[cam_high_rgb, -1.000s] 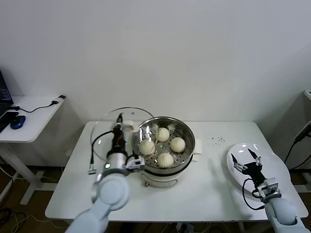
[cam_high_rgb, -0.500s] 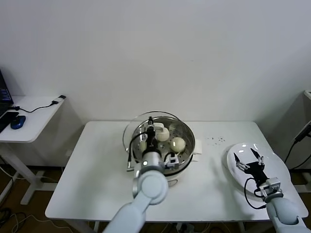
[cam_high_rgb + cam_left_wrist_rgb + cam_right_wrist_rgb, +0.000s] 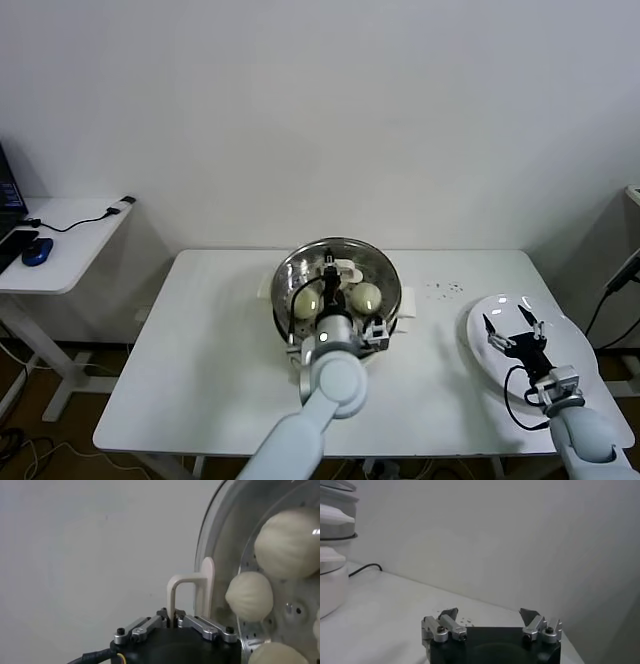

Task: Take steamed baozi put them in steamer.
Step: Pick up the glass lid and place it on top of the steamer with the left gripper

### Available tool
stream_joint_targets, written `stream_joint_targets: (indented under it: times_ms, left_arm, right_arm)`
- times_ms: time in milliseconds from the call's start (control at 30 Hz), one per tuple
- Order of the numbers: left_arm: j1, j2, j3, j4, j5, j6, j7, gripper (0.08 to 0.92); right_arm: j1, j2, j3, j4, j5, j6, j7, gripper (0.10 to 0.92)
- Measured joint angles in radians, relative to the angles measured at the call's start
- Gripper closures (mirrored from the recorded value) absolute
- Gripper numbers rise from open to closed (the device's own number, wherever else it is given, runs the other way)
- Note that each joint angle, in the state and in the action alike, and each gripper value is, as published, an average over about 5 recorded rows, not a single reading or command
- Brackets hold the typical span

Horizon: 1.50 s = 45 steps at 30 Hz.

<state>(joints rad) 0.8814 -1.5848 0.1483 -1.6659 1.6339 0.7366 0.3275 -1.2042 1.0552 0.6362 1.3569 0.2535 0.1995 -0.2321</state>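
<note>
The steamer (image 3: 396, 296) stands at the table's middle, a steel basket on a cream-white pot body. Several baozi lie in it; two (image 3: 366, 296) (image 3: 306, 300) show past my arm in the head view. The left wrist view shows four baozi (image 3: 250, 596) (image 3: 292, 542) (image 3: 275, 654) on the perforated bottom (image 3: 296, 611). My left gripper (image 3: 328, 270) (image 3: 172, 616) is shut on the white handle (image 3: 192, 587) of the glass lid (image 3: 340, 245), held over the steamer. My right gripper (image 3: 513, 330) (image 3: 489, 614) is open and empty above the white plate (image 3: 575, 345).
The white table (image 3: 180, 350) reaches out left and in front of the steamer. Dark specks (image 3: 445, 290) lie right of the steamer. A side table (image 3: 60, 215) with cables stands far left. The pot body (image 3: 332, 545) shows in the right wrist view.
My left gripper has carried the glass lid rightwards from the table left of the steamer to over the basket. The right arm has barely moved.
</note>
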Motion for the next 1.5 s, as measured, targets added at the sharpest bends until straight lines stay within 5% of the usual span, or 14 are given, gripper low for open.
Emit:
stream_joint_targets:
  times_ms: [1000,1500]
  left_arm:
    - [0.007,-0.018,-0.003,0.049,0.016,0.0,-0.025,0.837]
    - [0.032,0.02,0.016,-0.023,0.019,0.0,0.01,0.429]
  right_arm:
    - [0.002,0.012,0.008,-0.003,-0.005,0.005,-0.005,0.203]
    - [0.005,0.011,0.014,-0.009,-0.005,0.006,-0.01,0.203]
